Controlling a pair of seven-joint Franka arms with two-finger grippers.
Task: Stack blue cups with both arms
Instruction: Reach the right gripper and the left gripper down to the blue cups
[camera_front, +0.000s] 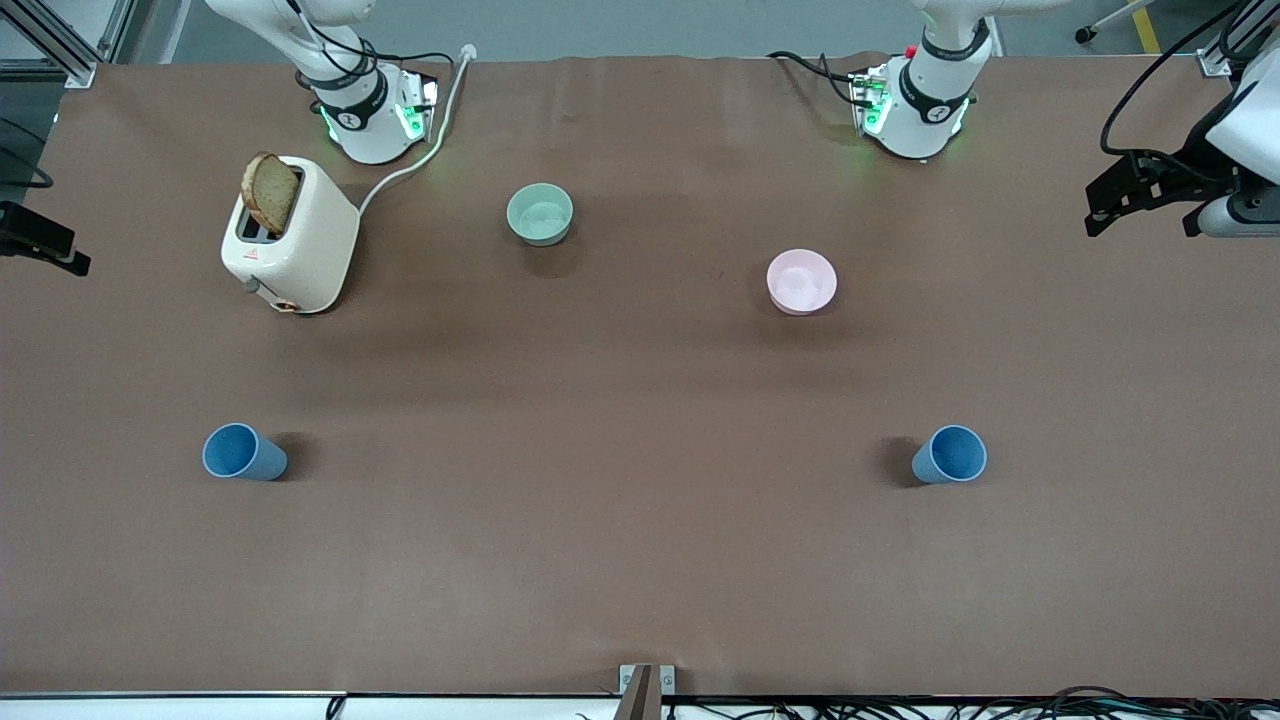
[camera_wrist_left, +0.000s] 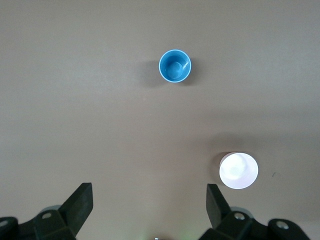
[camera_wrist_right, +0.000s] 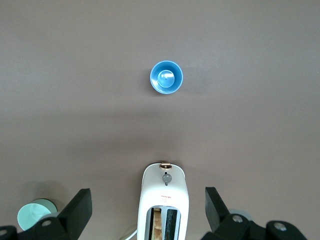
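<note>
Front view: two matte tapered blue cups (camera_front: 244, 452) (camera_front: 949, 455) upright, well apart; left tool (camera_wrist_left: 149, 212), right tool (camera_wrist_right: 148, 214) both spread wide.

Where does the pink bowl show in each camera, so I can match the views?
Front view: pink bowl, mid-table toward the left arm's end.
Left wrist view: pink bowl, by one finger of the open left gripper.
Right wrist view: not in it.
Shared landmark: blue cup.
</note>
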